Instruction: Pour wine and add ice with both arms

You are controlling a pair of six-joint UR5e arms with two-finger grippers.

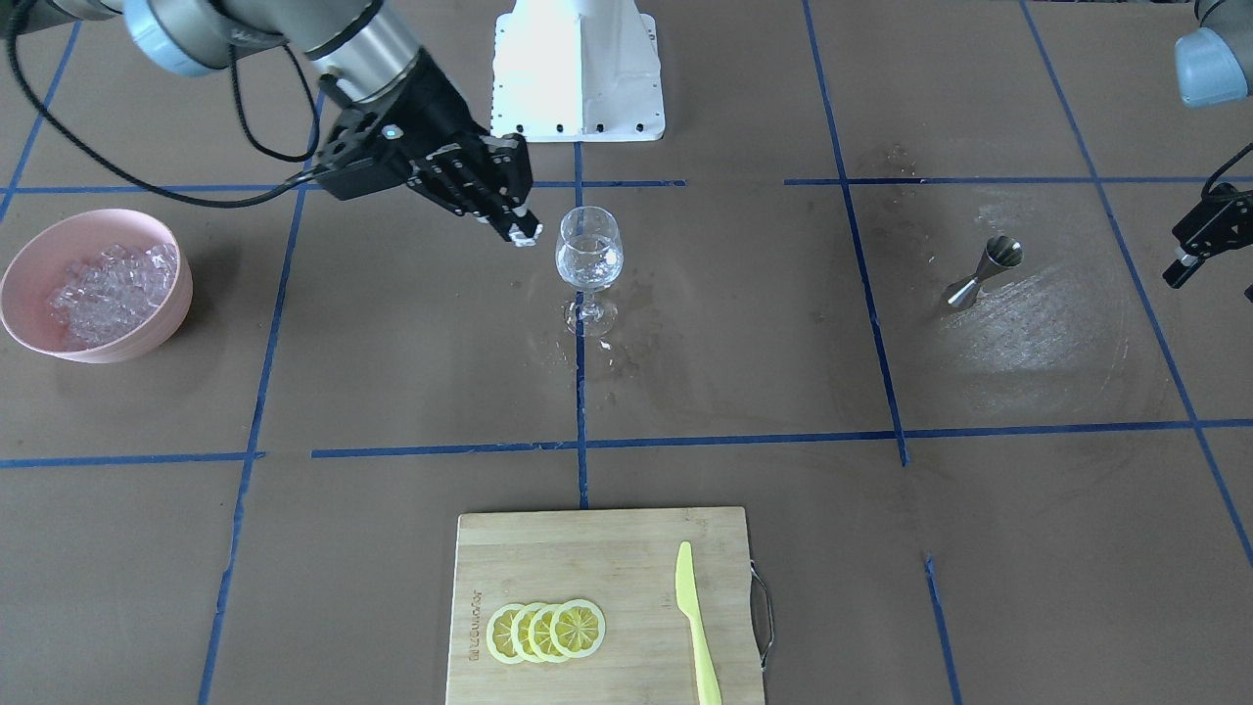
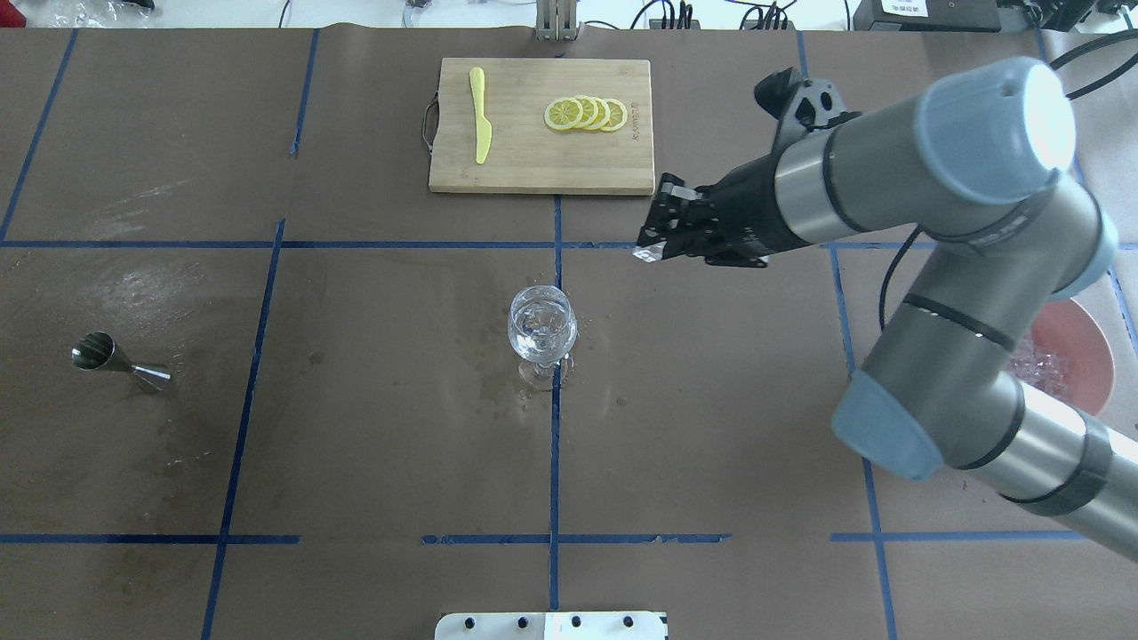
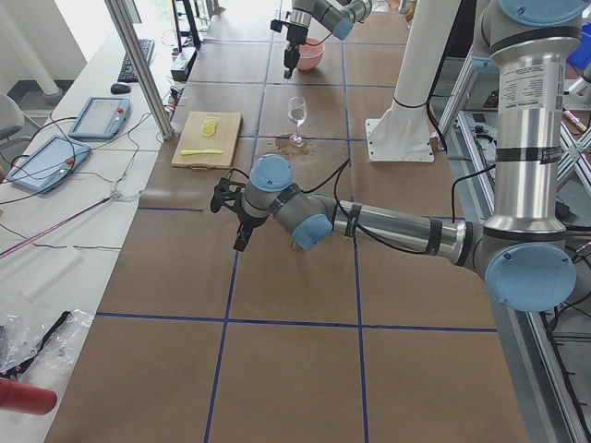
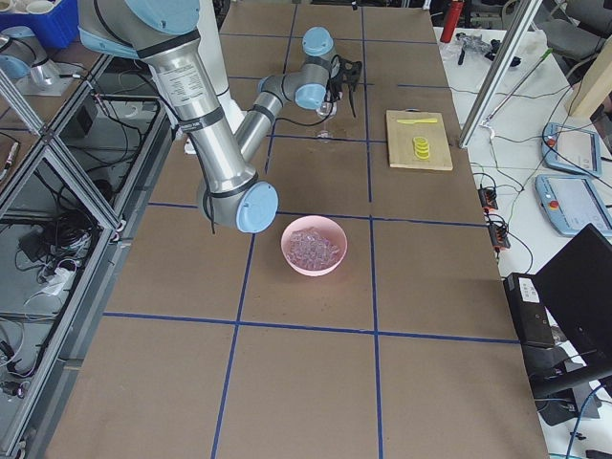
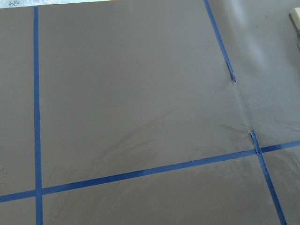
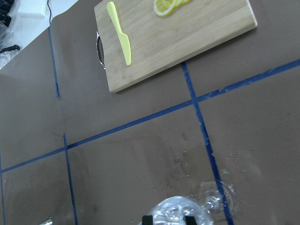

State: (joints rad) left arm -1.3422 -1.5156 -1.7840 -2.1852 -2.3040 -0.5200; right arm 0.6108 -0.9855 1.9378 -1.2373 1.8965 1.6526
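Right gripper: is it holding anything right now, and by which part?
Yes: the right gripper pinches one clear ice chunk between its fingertips, by its sides.

bright, even | glare on base (image 1: pixel 578 69) | near glass (image 6: pixel 180 213) seemingly blurred

Glassy ice (image 1: pixel 108 289), shiny metal jigger (image 1: pixel 982 274), wooden board (image 1: pixel 587 558)

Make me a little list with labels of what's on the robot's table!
Right fingers: pinching one ice chunk near the glass
Wine glass: upright, mid-table, something clear inside
Pink bowl: full of ice
Jigger: alone on the robot's left
Cutting board: lemon slices, yellow knife
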